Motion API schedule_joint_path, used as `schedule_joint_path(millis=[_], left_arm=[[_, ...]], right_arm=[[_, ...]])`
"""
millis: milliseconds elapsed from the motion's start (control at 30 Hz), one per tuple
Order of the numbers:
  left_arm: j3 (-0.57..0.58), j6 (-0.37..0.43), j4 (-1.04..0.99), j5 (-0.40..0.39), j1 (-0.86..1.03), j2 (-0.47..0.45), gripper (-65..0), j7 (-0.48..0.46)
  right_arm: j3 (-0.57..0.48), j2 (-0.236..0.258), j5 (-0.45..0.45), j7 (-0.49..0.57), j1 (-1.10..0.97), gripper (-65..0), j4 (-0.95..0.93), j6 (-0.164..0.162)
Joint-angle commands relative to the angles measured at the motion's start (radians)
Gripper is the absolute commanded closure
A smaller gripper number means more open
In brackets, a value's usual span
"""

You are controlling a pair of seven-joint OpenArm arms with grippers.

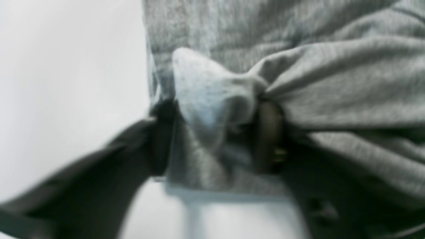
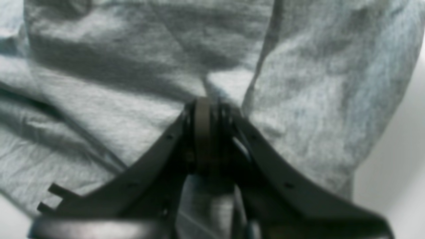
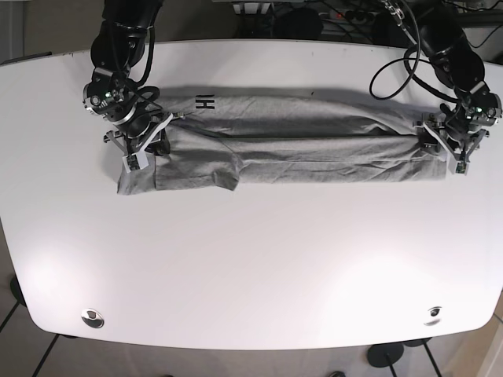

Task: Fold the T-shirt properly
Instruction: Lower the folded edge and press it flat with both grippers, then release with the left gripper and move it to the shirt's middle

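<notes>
T-shirt (image 3: 299,137) — grey, lying as a long narrow band across the far half of the white bench (image 3: 251,267), already folded lengthwise, with a loose flap hanging lower at the base view's left end. The right end effector (image 3: 138,144) sits at that left end, its jaws closed on a pinch of the cloth; its wrist view shows the fabric gathered into the tips. The left end effector (image 3: 445,141) is at the opposite end, its jaws opening around a bunched fold, the knit puckering around its fingers (image 1: 269,132). The shirt looks light, soft and limp — it will sag and crease between two holds, and thin jersey can slip from a shallow pinch. I judge the end corners the best grip, through all layers together
</notes>
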Motion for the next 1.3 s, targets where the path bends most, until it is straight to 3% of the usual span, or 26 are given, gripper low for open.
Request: schedule_joint_path(millis=[33,133,233,400,900,967,1067,1100,1167,1300], left_arm=[[-0.047,0.001,0.092,-0.092,0.002,-0.026,-52.1,-0.015],[-0.111,0.001,0.109,-0.307,0.021,-0.073,-53.9,0.061],[-0.143,0.001,0.020,-0.405,0.021,-0.103,-53.9,0.090],[-0.149,0.001,-0.172,-0.414,0.013,-0.139,-53.6,0.086],[-0.047,0.001,-0.312,-0.413,-0.024,-0.126,-52.4,0.092],[-0.047,0.001,-0.312,-0.410,-0.025,-0.124,-39.4,0.087],[-0.044,0.001,-0.312,-0.413,-0.027,-0.121,-3.1,0.087],[-0.033,0.001,-0.312,-0.414,-0.027,-0.121,0.0,0.087],[-0.007,0.001,-0.275,-0.416,-0.027,-0.121,0.0,0.087],[0.038,0.001,0.015,-0.410,0.061,-0.046,0.0,0.089]], right_arm=[[0.003,0.004,-0.015,-0.013,0.001,-4.8,0.031,-0.010],[0.003,-0.012,-0.015,-0.013,0.000,-4.8,0.036,-0.010],[0.003,-0.013,-0.015,-0.013,0.000,-4.8,0.036,-0.010],[0.003,-0.015,-0.015,-0.013,0.000,-4.8,0.036,-0.010],[0.003,-0.016,-0.015,-0.011,0.000,-4.4,0.036,-0.008],[0.003,-0.016,-0.015,-0.009,0.000,-4.4,0.036,-0.008],[0.003,-0.016,-0.015,-0.008,0.000,-4.4,0.033,-0.008],[0.003,-0.016,-0.015,-0.008,0.000,-4.4,0.033,-0.008],[0.003,-0.016,-0.015,-0.008,0.000,-4.4,0.031,-0.008],[0.003,-0.016,-0.015,-0.008,0.000,-4.4,0.031,-0.008]])
